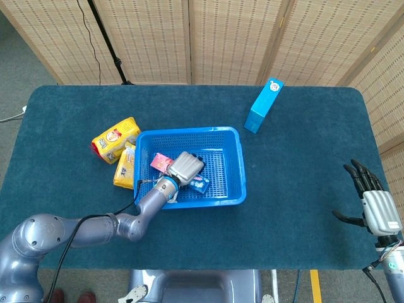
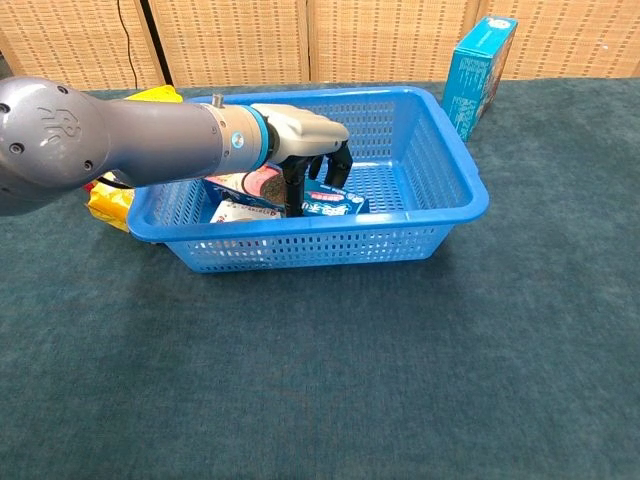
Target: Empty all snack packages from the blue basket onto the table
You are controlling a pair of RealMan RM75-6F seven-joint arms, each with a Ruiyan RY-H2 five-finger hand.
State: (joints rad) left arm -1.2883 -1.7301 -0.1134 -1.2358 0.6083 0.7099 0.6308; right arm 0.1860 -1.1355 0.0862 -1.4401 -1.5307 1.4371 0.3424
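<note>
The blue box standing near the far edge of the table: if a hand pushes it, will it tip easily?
Probably yes. The blue box stands tall on a narrow base and already seems to lean, so a high push would likely topple it. It looks like stiff cardboard, so it should keep its shape when gripped.

Blue basket (image 1: 235, 165) walls ring the snacks, open top, blue box (image 1: 263, 105) just beyond

Glossy perforated plastic basket (image 2: 440, 215); matt, napped cloth on the bench (image 2: 400, 380); shiny foil yellow packets (image 1: 115, 139); woven cane screens (image 1: 233, 38).
</note>
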